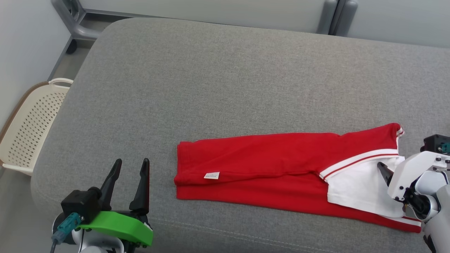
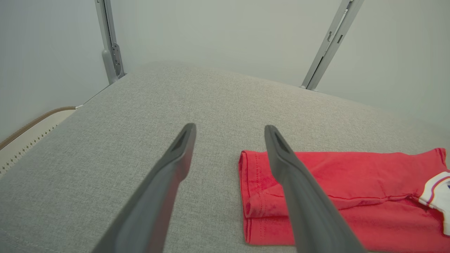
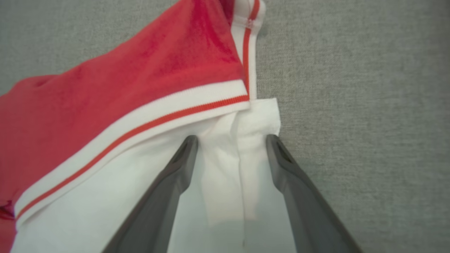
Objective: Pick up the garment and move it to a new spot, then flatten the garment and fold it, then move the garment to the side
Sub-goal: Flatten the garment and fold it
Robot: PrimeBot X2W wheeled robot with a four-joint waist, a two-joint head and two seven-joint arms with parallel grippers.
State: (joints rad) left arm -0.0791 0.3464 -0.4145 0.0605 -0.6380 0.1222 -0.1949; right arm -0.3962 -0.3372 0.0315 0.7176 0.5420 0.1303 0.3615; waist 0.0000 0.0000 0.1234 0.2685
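Observation:
The garment (image 1: 274, 158) is red with a white panel and red-and-white striped trim. It lies folded into a long strip on the grey cushion (image 1: 211, 88), low and to the right. My left gripper (image 1: 132, 161) stands open at the lower left, apart from the garment's left end (image 2: 337, 182), with nothing between its fingers (image 2: 230, 128). My right gripper (image 1: 385, 170) is at the garment's right end, over the white panel. Its jaws are open (image 3: 232, 138), and a creased fold of white cloth (image 3: 225, 175) lies in the gap between them, beside the striped trim.
A cream perforated basket (image 1: 31, 130) sits on the floor off the cushion's left edge. Grey metal frame legs (image 1: 70, 21) and pale wall panels stand behind the cushion. The cushion's right edge is out of view.

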